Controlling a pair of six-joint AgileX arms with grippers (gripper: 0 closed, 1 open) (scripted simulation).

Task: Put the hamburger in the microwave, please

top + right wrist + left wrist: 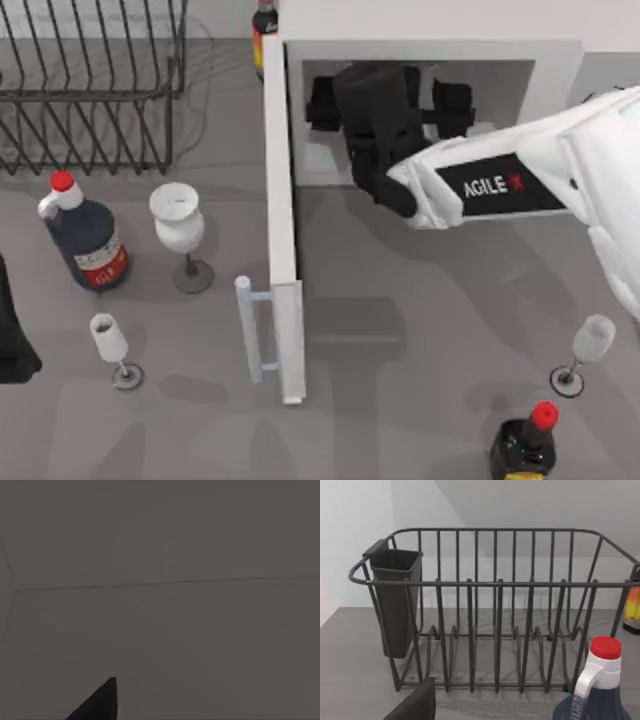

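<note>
The microwave (430,25) is a large white box at the back of the table, right of centre. Its door (281,200) stands swung wide toward the table's front, bar handle (248,330) on its left face. My right arm reaches from the right side into the white cavity (318,160), and my right gripper (372,95) is deep inside it. The right wrist view faces the cavity's grey inner wall (160,545) from close up. The hamburger is hidden. My left gripper (10,335) is parked at the table's left edge.
A dark wire dish rack (90,80) (495,605) with a cutlery cup (395,600) fills the back left. A blue bottle (88,240) (600,690) and two wine glasses (178,225) (110,345) stand left of the door. Another glass (590,345) and a dark bottle (525,445) stand front right.
</note>
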